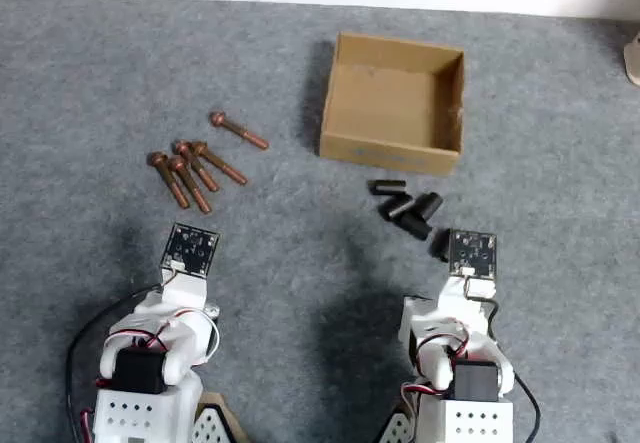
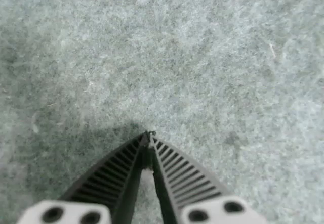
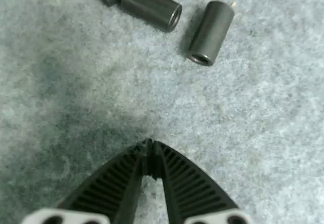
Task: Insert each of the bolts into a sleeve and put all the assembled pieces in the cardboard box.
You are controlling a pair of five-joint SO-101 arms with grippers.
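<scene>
1. Left wrist view: the left tool [image 2: 148, 135] is clenched, its ribbed jaws meeting at the tips with nothing between them, low over the bare grey table [image 2: 212, 57].
2. The right tool [image 3: 148, 143] is clenched and empty in the same way.
3. Just ahead of the right tool lie the dark sleeves [image 3: 210, 32], loose on their sides. One lies apart and the others bunch together; none touches the tool.
4. From the high view, the five bolts [image 1: 195, 168] lie in a loose cluster ahead of the left arm, near it but not touching.
5. The cardboard box [image 1: 385, 153] stands beyond the sleeves, on the right arm's side, with no assembled piece visible in it.
6. Judged from this, no bolt has been fitted yet, so the first pick is the step in hand.
7. The next move probably calls for each tool to release its jaws and advance, the left to a bolt and the right to a sleeve, gripping so that the bolt tip and the sleeve bore can be lined up.
</scene>
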